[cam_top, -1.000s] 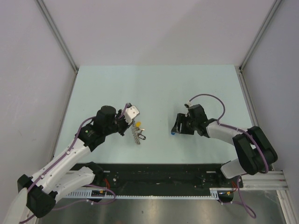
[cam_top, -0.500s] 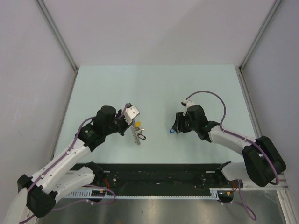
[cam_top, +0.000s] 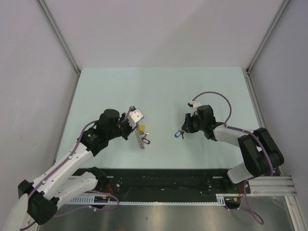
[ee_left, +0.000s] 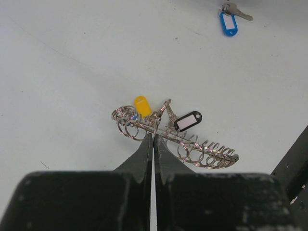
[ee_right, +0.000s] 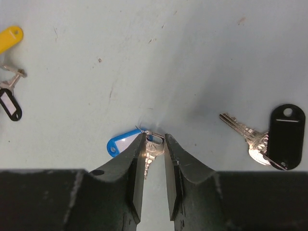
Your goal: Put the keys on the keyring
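The keyring (ee_left: 192,144) is a long coil of silver wire loops, also seen from above (cam_top: 140,137). A yellow-tagged key (ee_left: 142,106) and a black-tagged key (ee_left: 187,121) hang on it. My left gripper (ee_left: 153,137) is shut on one of its wire loops. The blue-tagged key (ee_right: 122,143) lies to the right on the table (cam_top: 159,91). My right gripper (ee_right: 155,139) is down at it, with its fingers part open at the silver key head (ee_right: 154,147). From above, the blue tag (cam_top: 178,135) sticks out left of the right gripper (cam_top: 182,134).
A loose key with a black tag (ee_right: 284,134) lies on the table just right of my right fingers. Grey walls enclose the table on the left, back and right. The black base rail (cam_top: 168,183) runs along the near edge.
My right gripper's jaws have narrowed from wide apart to part open at the blue key's head, and the wrist has shifted slightly. The left arm and the keyring have not moved.
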Controlling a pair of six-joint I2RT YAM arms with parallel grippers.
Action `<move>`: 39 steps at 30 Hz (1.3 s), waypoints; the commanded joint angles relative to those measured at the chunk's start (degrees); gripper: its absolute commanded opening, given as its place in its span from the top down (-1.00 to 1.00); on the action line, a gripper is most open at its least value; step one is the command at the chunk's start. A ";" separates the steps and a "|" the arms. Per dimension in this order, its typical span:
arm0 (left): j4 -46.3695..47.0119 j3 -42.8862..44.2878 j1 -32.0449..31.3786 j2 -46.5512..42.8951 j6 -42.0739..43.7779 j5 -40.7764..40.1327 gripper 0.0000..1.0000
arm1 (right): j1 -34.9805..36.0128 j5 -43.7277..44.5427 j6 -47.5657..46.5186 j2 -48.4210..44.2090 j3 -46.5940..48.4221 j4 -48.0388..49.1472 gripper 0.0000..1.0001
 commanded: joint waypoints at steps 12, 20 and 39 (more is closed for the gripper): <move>2.58 0.04 0.05 -0.58 -0.66 0.17 0.99 | -0.32 -7.54 -2.37 5.36 0.53 5.34 0.56; 2.67 -0.05 0.05 -0.58 -0.66 0.17 0.99 | -0.41 -7.98 -2.72 6.33 0.53 5.33 0.58; 2.67 0.04 0.05 -0.67 -0.75 0.08 0.99 | 1.61 -3.85 -5.35 5.01 0.53 1.91 0.64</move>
